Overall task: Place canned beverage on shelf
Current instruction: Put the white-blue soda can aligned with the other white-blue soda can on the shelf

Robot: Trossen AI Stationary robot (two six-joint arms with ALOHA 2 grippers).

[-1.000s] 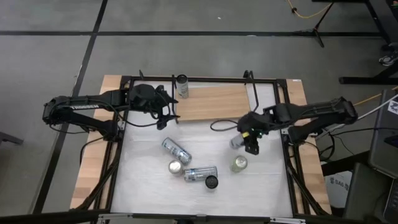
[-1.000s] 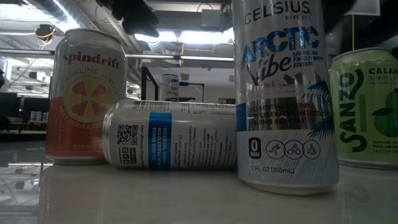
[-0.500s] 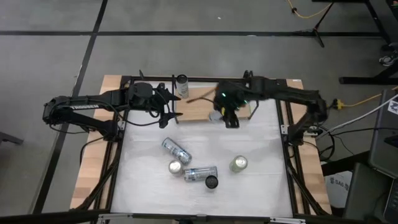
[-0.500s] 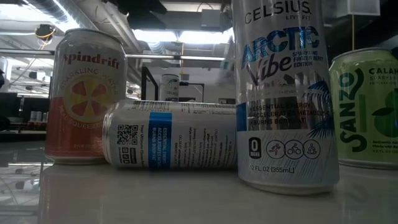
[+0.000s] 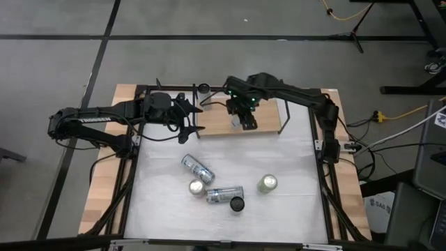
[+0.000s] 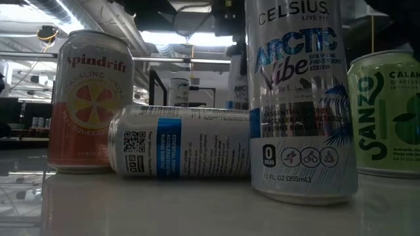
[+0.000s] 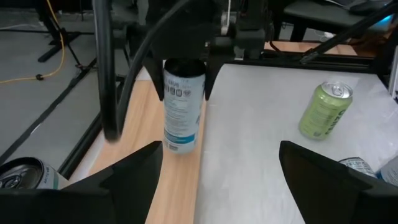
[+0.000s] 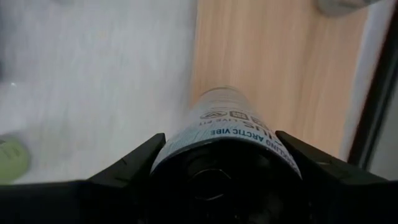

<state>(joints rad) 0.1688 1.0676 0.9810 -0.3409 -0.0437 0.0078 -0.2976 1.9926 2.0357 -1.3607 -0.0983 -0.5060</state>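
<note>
The shelf [image 5: 265,115], a light-wood board with black wire uprights, lies at the table's far side. A can [image 5: 203,88] stands at its far left corner. My right gripper [image 5: 245,120] hangs over the board's left half, shut on a white-and-blue can [image 7: 181,112]. That can's bottom [image 7: 180,147] is just over the board's near edge; whether it touches, I cannot tell. My left gripper [image 5: 191,125] waits open at the shelf's left end, pointing toward the held can, with nothing between its fingers [image 7: 134,177]. My right gripper pinches the white-and-blue can's top end [image 7: 183,70] between its two fingers [image 8: 134,162], one on each side. The fingers come from above and point down. The can hangs upright below them over the wood board.
Several cans remain on the white tabletop [image 5: 300,209]: a lying one [image 5: 197,168], an upright one [image 5: 196,187], another lying one [image 5: 224,194], a dark-topped one [image 5: 237,203] and a green one [image 5: 267,183]. The shelf's right half is bare wood.
My right gripper has carried the white-and-blue can from the table's right middle toward the far edge and then leftward, until it hung over the shelf's left half. The wrist has rolled on the way. The can stays upright in the hold.
</note>
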